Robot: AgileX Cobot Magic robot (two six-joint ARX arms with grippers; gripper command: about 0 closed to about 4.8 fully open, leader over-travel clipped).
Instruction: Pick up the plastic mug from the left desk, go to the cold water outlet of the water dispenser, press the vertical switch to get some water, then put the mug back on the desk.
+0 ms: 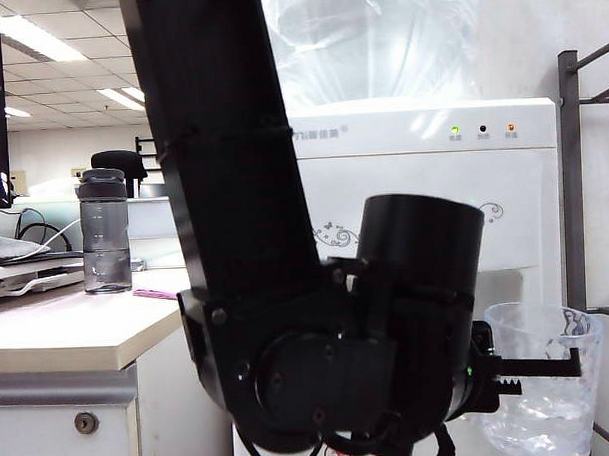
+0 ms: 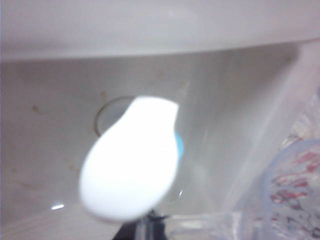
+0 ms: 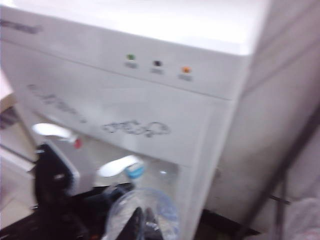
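Observation:
The white water dispenser (image 1: pixel 423 174) fills the background. The clear plastic mug (image 1: pixel 545 390) hangs in front of its alcove, away from the left desk (image 1: pixel 68 331). My left gripper is shut on the plastic mug (image 3: pixel 160 212), which sits to the right of the cold water outlet (image 3: pixel 134 172) with its blue collar. My right gripper is shut and empty, pointing at the mug. In the left wrist view the left gripper's tips (image 2: pixel 145 231) are right under the vertical switch (image 2: pixel 130 160); whether they touch it is blurred.
A smoky-grey bottle (image 1: pixel 105 230) stands on the desk by some papers and cables. The tap with the red collar (image 3: pixel 77 143) is beside the blue one. A dark metal rack (image 1: pixel 572 179) rises right of the dispenser. The left arm's black bulk (image 1: pixel 288 319) blocks the middle.

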